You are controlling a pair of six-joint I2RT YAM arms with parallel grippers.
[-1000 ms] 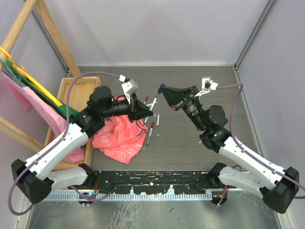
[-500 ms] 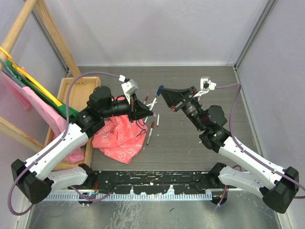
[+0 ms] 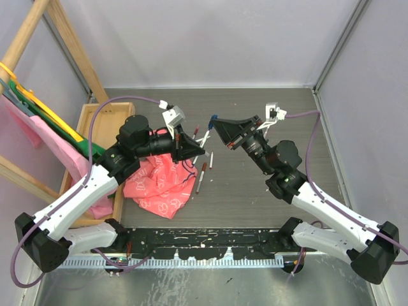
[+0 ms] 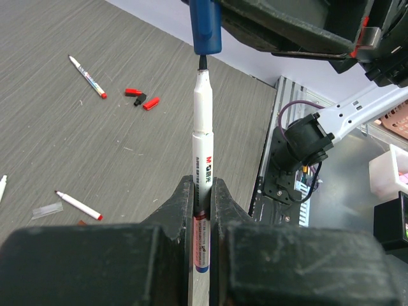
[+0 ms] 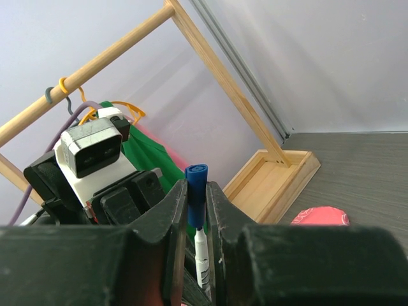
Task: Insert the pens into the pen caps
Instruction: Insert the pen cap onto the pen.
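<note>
My left gripper (image 4: 203,186) is shut on a white pen (image 4: 202,121) that points up and away. The pen's dark tip sits right at the mouth of a blue pen cap (image 4: 206,29). My right gripper (image 5: 196,194) is shut on that blue cap (image 5: 196,188), with the pen's white nose (image 5: 201,252) just below it. From above, the two grippers meet over the table's middle, near the blue cap (image 3: 215,117). Loose pens (image 4: 88,77) (image 4: 78,204) and small red caps (image 4: 132,92) (image 4: 152,102) lie on the table.
A pink patterned cloth (image 3: 159,182) lies under the left arm. A wooden tray (image 3: 95,131) and a wooden rack with hung garments (image 3: 29,108) stand at the left. More loose pens (image 3: 203,168) (image 3: 198,184) lie between the arms.
My right gripper has shifted slightly left and down with the blue cap, closing on the pen tip. The left arm has stayed still.
</note>
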